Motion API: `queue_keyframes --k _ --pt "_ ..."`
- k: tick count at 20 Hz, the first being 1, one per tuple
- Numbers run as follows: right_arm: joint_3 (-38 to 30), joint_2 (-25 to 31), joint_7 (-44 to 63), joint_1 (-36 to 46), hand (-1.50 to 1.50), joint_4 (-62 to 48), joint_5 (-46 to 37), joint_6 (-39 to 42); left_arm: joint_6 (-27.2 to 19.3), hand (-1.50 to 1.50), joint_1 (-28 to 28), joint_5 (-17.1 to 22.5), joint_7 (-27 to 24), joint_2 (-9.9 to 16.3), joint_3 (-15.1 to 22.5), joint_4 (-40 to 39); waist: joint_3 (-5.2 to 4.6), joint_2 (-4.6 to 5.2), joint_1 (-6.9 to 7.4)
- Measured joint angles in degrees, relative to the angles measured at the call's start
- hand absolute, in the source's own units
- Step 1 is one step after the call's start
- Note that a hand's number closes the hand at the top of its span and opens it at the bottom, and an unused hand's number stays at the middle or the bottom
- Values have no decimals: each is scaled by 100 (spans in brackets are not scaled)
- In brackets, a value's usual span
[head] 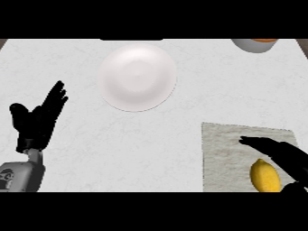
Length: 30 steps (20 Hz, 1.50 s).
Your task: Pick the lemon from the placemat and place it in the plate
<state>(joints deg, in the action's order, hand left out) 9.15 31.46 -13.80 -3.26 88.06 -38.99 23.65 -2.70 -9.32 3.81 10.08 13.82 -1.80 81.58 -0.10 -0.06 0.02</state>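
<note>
Lemon: yellow oval lemon [265, 176] lies on the pale grey rectangular placemat [226, 153], near its lower edge.
Right hand: black right hand [291, 159] just beside the lemon, fingers extended over it, not closed round it.
Plate: round white plate [137, 77] sits well apart, up-left.
Left hand: black left hand [39, 118] rests at left, fingers straight.
Bowl: grey bowl [253, 44] at the top edge.

Bare counter [249, 85] is lying between the placemat [226, 149] and the plate [137, 77], giving open passage up and to the left. The right hand [291, 163] is hovering just beside the lemon [265, 176]. A bowl [255, 44] (partly cut off) is sitting at the top edge, right of centre. The left hand [37, 118] is resting at the left, well apart from the plate.
</note>
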Motion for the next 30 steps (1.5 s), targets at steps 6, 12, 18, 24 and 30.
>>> queue_keyframes --k 6,12,18,24,30 --pt "141 15 -475 -15 150 74 -326 -29 81 0 -102 -21 -20 10 -132 -143 -38 -26 -10" --pt "-3 -205 -592 -106 150 170 -364 4 100 0 -121 -92 46 -53 -178 -111 -36 -23 -14" --pt "1673 -853 -756 562 150 795 -989 423 188 0 -199 -143 55 -163 29 -60 -37 17 343" --pt "3081 -2363 -456 1683 150 711 -1522 193 255 0 -224 -134 -18 -132 5 -158 -4 29 362" --pt "3128 -2961 70 2243 150 903 -1144 -1148 184 0 -103 -164 -82 -161 -41 -145 9 14 197"
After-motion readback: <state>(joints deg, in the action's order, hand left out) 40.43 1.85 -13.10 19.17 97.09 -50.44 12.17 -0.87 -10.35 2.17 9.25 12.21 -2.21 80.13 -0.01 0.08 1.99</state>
